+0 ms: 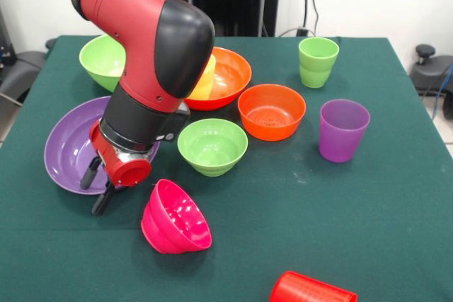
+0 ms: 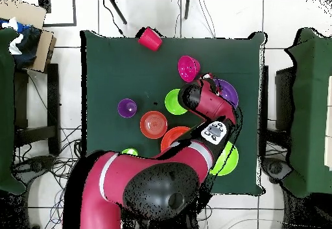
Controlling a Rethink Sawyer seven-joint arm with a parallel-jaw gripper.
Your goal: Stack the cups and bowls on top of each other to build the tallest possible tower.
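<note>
My gripper (image 1: 90, 199) hangs low at the near right rim of the large purple bowl (image 1: 67, 148), open, its two black fingers (image 1: 89, 175) apart with nothing held. A magenta bowl (image 1: 174, 218) lies tipped on its side just right of it. The small lime green bowl (image 1: 212, 146) and small orange bowl (image 1: 272, 111) stand mid-table. A yellow cup (image 1: 205, 79) lies in the large orange bowl (image 1: 230, 76). The large lime green bowl (image 1: 101, 61) sits behind my arm. The light green cup (image 1: 318, 61) and purple cup (image 1: 343, 130) stand upright. The red cup (image 1: 311, 289) lies on its side.
The green table (image 1: 297, 210) ends just past the red cup (image 2: 150, 39). From above, my arm (image 2: 194, 103) covers the gripper and part of the purple bowl (image 2: 228, 90). A cardboard box (image 2: 29, 32) stands off one corner, and cables lie on the floor.
</note>
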